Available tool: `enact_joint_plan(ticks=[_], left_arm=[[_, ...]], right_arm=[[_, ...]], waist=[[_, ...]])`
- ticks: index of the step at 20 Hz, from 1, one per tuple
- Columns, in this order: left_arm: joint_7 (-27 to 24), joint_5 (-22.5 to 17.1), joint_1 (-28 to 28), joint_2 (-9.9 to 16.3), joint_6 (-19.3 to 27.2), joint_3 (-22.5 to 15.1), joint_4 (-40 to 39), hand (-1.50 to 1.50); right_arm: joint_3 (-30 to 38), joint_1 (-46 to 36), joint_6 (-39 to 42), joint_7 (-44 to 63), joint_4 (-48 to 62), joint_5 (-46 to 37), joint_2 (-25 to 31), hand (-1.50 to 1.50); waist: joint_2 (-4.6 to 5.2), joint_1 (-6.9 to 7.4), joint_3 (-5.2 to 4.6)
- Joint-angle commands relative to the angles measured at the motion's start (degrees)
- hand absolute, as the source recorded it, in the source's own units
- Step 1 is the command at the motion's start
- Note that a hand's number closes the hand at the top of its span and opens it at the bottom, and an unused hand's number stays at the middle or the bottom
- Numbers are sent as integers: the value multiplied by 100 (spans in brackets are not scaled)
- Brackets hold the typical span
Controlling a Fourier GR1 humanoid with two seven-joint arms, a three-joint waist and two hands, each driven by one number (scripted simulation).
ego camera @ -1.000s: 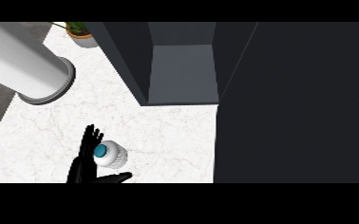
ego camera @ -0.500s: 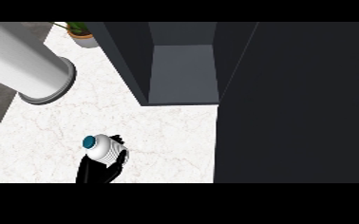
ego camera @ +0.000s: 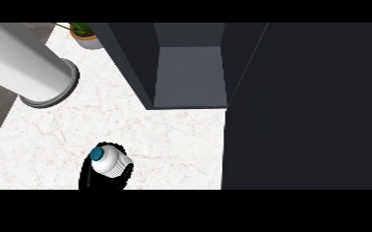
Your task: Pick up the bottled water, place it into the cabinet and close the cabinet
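Note:
The bottled water (ego camera: pixel 111 162), white with a teal cap, shows at the lower left of the head view over the white marble counter (ego camera: pixel 174 137). It is tilted, its cap pointing up and to the left. My left hand (ego camera: pixel 88 176) is black and curls round the bottle from below and behind, mostly hidden by it. The dark cabinet (ego camera: pixel 190 73) stands open at the top centre, its grey inside bare. Its door (ego camera: pixel 298 108) is swung out and fills the right side. My right hand does not show.
A large white cylinder (ego camera: pixel 33 71) stands upright on the counter at the upper left. A small potted plant (ego camera: pixel 86 37) stands at the back beside the cabinet's left wall.
My left hand stood open beside the bottle a second ago; its fingers have since curled round it. The bottle has tipped so its cap points up-left.

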State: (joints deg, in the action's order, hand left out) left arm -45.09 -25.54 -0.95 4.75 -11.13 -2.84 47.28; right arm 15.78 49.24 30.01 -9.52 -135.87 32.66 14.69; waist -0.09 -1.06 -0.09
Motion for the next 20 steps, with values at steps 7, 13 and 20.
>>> enact_joint_plan(ticks=[7, 13, 20], left_arm=[[64, -243, -885, 1000, -783, 604, -477, 150], [664, -105, -975, 770, -402, 327, 81, 150], [1392, 81, -1105, 434, 154, -82, 1010, 150]], right_arm=[[192, 455, -47, 110, -1065, 509, -133, -150], [123, 472, 44, -22, -920, 464, -209, -150], [380, 293, -379, 325, -1073, 961, 212, -150]], waist=[[-5, 3, 2], [-22, 40, 11], [-12, 124, 8]])
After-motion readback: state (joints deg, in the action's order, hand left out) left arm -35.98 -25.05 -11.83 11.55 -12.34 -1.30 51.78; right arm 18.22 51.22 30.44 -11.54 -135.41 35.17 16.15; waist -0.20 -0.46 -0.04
